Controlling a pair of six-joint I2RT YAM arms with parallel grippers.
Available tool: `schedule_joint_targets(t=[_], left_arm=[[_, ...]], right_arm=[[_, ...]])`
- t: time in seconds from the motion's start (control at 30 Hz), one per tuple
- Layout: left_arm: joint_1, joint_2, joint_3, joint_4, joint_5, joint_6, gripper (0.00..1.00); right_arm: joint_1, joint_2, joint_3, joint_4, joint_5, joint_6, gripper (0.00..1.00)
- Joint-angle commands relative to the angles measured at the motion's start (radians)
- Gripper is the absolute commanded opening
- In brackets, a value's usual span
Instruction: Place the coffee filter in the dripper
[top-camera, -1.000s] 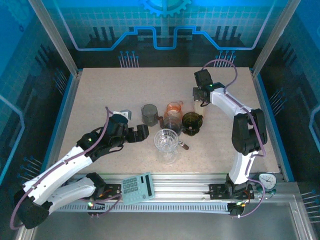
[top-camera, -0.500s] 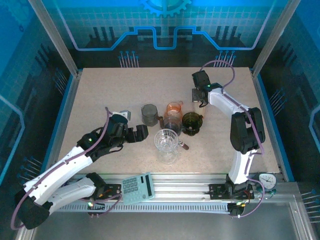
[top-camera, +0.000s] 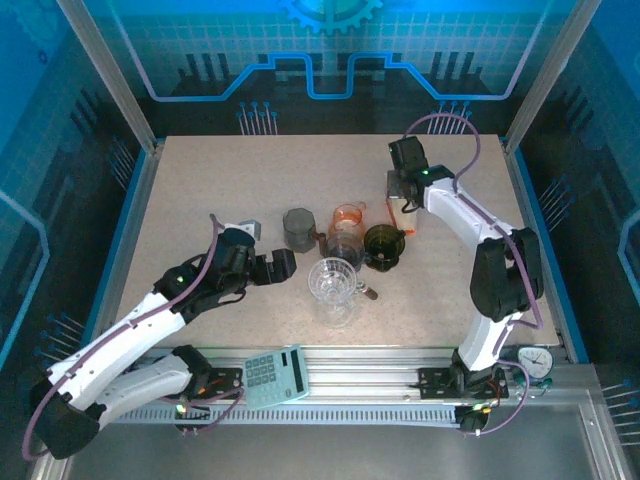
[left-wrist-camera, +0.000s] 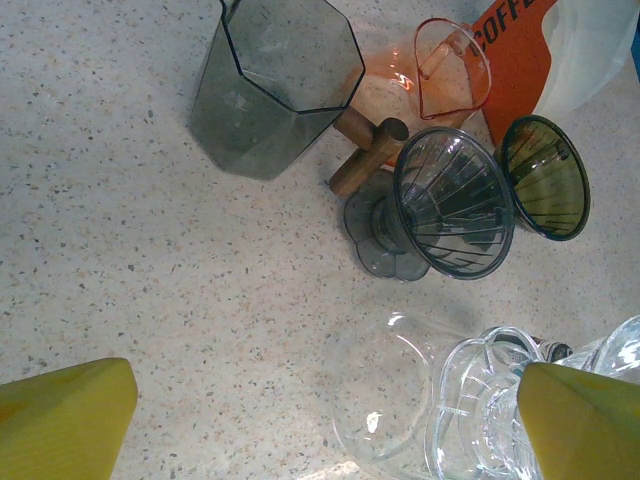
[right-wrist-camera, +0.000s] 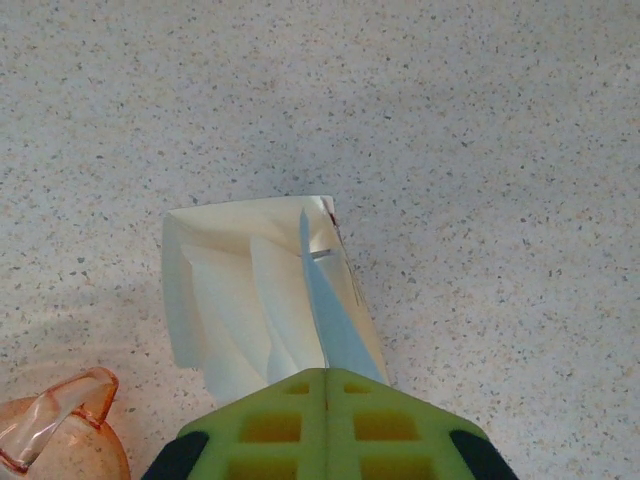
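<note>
Closed fully within the last second: right gripper (right-wrist-camera: 325, 378), pads now pinched flat on the coffee filter (right-wrist-camera: 255, 290). Elbow of the same arm swung out toward 3 o'clock in the top view. Wrist barely displaced, at 1 o'clock of the table (top-camera: 200, 180). Left arm unchanged.

Filter location: white folded paper, gripped at one edge, free end still among the other filters in the open pack just beside the orange dripper (right-wrist-camera: 52, 428). Whether lifted clear of the surface: cannot tell.

Left gripper (left-wrist-camera: 325, 420): spread wide, holding nothing, parked at 8 o'clock of the dripper group.

Candidates noted: dark dripper (left-wrist-camera: 450, 215) with wooden handle, olive dripper (left-wrist-camera: 545, 178), clear glass dripper (left-wrist-camera: 490, 420). Grey tumbler (left-wrist-camera: 275, 90) alongside. None with paper inside.

Assessment: pick secured, placement not begun. Likely next: carry toward 7 o'clock to the group, then lower point-first into a cone. Intended dripper not determinable from these views. Risk: thin paper held by one edge, liable to fold or catch on a rim.
</note>
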Motion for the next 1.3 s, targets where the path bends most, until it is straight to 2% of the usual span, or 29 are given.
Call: schedule_joint_targets(t=[0.0, 0.3, 0.5, 0.7, 0.8, 1.0, 1.27], left_arm=[[0.010, -0.006, -0.011, 0.001, 0.018, -0.017, 0.99], [0.015, 0.002, -0.010, 0.000, 0.025, -0.016, 0.99], [0.018, 0.002, -0.002, 0.001, 0.027, -0.013, 0.99], [0.019, 0.002, 0.023, 0.005, 0.037, 0.004, 0.99], [0.021, 0.002, 0.044, -0.007, 0.045, 0.014, 0.99], [0.021, -0.003, 0.073, -0.031, 0.058, 0.042, 0.99], [0.021, -0.005, 0.091, -0.040, 0.112, 0.084, 0.99]], right_arm=[[0.011, -0.042, -0.022, 0.002, 0.015, -0.015, 0.00], [0.011, -0.099, -0.053, -0.006, -0.005, -0.006, 0.00], [0.011, -0.229, -0.109, 0.001, -0.013, -0.005, 0.00], [0.020, -0.375, -0.148, -0.018, -0.076, -0.006, 0.00], [0.036, -0.467, -0.177, -0.038, -0.153, -0.005, 0.00], [0.100, -0.670, -0.217, -0.103, -0.389, -0.002, 0.00], [0.225, -0.816, -0.123, -0.362, -0.589, -0.010, 0.00]])
